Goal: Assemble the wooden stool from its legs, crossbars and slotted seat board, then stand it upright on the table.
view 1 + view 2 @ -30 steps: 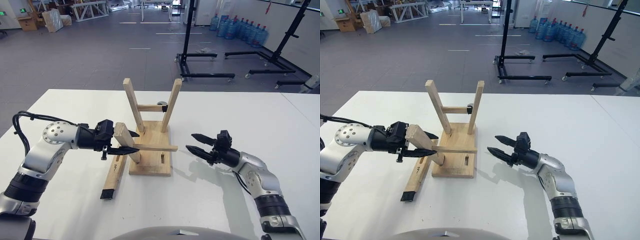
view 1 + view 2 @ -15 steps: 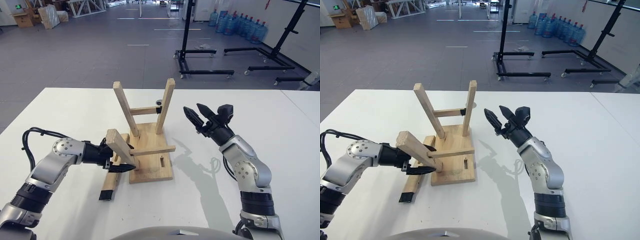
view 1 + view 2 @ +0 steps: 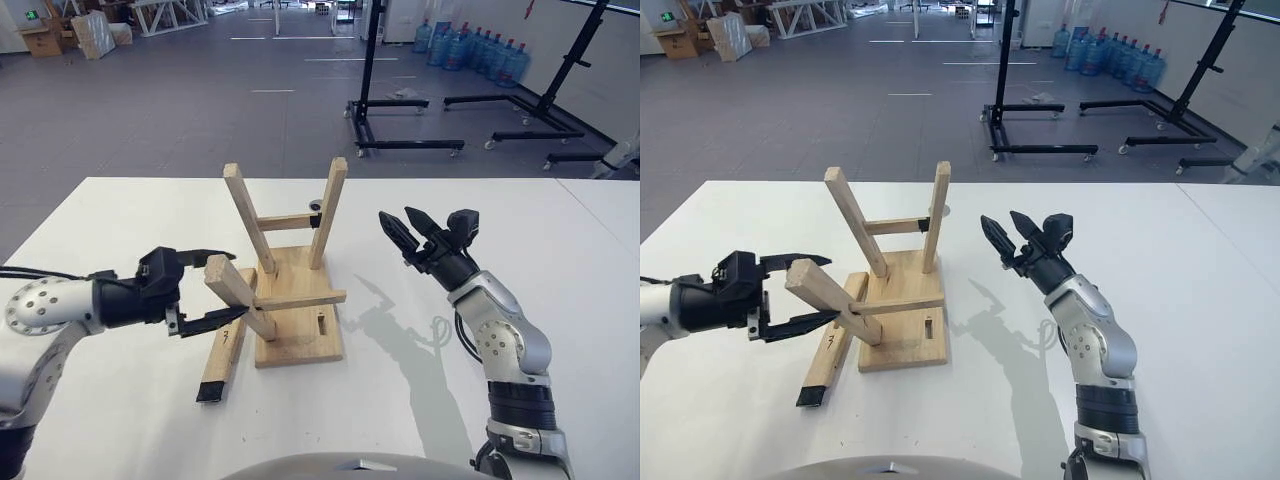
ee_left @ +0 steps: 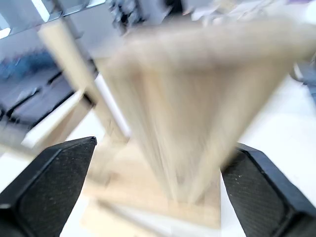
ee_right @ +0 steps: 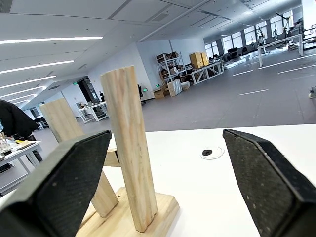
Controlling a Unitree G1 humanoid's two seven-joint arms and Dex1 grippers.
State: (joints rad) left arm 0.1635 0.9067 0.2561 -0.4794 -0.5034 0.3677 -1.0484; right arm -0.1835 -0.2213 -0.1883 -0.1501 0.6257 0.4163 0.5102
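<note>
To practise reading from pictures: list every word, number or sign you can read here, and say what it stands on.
"3", as far as it can be made out: handwritten on the loose leg lying flat.
Green sign far back in the hall: too small to read.
Labels on the water bottles: too small to read.

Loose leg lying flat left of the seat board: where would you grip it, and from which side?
Probably take the loose leg by its near half, from above, fingers across its width: it lies flat, its far end crowded by the tilted leg and seat board.
</note>
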